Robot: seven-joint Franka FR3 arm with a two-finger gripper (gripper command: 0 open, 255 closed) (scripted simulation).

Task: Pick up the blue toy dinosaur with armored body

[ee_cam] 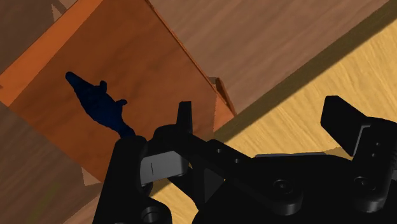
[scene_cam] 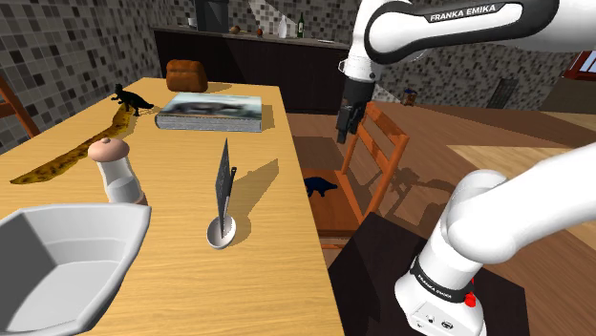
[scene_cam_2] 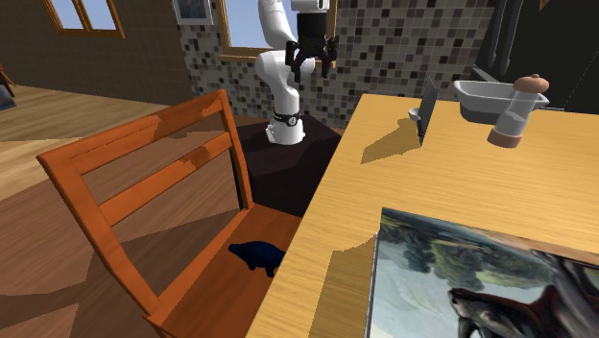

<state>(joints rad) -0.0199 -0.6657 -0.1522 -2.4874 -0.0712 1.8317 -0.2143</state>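
Wrist view: pincer [ee_cam: 262,118] spread, empty, above chair seat [ee_cam: 95,44] holding blue dinosaur [ee_cam: 100,105]; table [ee_cam: 356,70] beside.

In the shoulder view a wooden table [scene_cam: 277,205] takes up the left and centre. At the lower left sits a white bowl [scene_cam: 57,262], and just above it a mill [scene_cam: 117,170] with a rounded pink top. Near the centre a grey blade [scene_cam: 224,181] stands upright in a small white dish [scene_cam: 224,232]. A book [scene_cam: 212,112] lies flat at the upper middle, with a brown loaf [scene_cam: 186,74] above it and a black dinosaur [scene_cam: 131,97] to its left. A spotted yellow strip [scene_cam: 72,157] runs along the left edge. An orange chair [scene_cam: 390,129] stands right of the table
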